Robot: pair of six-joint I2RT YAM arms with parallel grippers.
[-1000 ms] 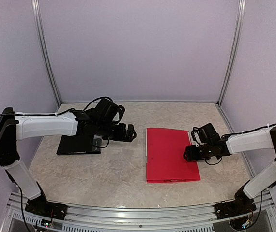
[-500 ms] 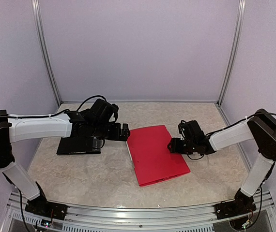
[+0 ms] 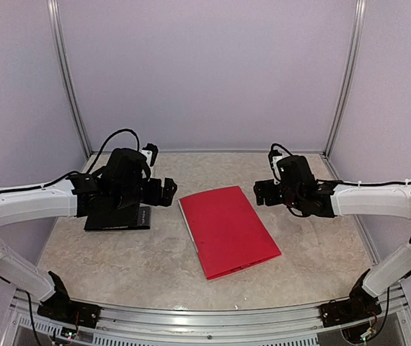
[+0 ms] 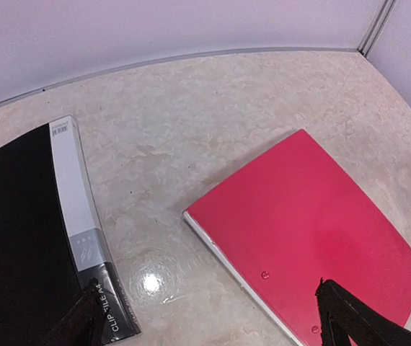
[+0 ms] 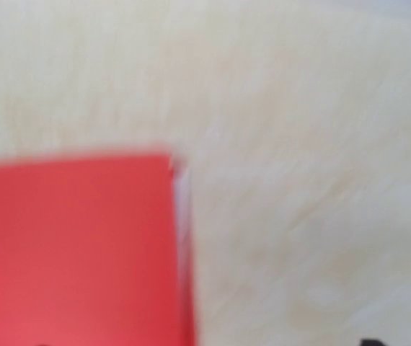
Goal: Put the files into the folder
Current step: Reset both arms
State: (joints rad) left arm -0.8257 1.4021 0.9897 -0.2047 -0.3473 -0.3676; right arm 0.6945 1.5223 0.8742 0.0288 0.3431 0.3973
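Status from my end:

- Red folder (image 3: 227,231) lies shut and flat on the marble-pattern table (image 3: 155,259), near the middle. It sits skewed, with its far end swung toward the left arm.
- Files (image 4: 209,241): I only see a thin white edge of sheets, poking out along the folder's left long side in the left wrist view. The right wrist view shows a similar pale strip at the folder's corner. The rest is under the red cover, so I can't count sheets or read any print.
- Left gripper (image 3: 164,193): the jaws are spread fully, with one fingertip at each bottom corner of its wrist view and nothing between them. It hangs over the right edge of the black clip file (image 4: 18,238), just beside the folder's far-left corner and clear of the folder. The clip file's white spine label (image 4: 76,187) faces up.
- Right gripper (image 3: 264,192): it is near the folder's far-right corner. Its wrist view is badly blurred, with only dark slivers of the tips at the bottom edge, set wide apart. The jaws read as spread and hold nothing. It doesn't touch the folder.
- The two arms are well apart, with the folder between them.
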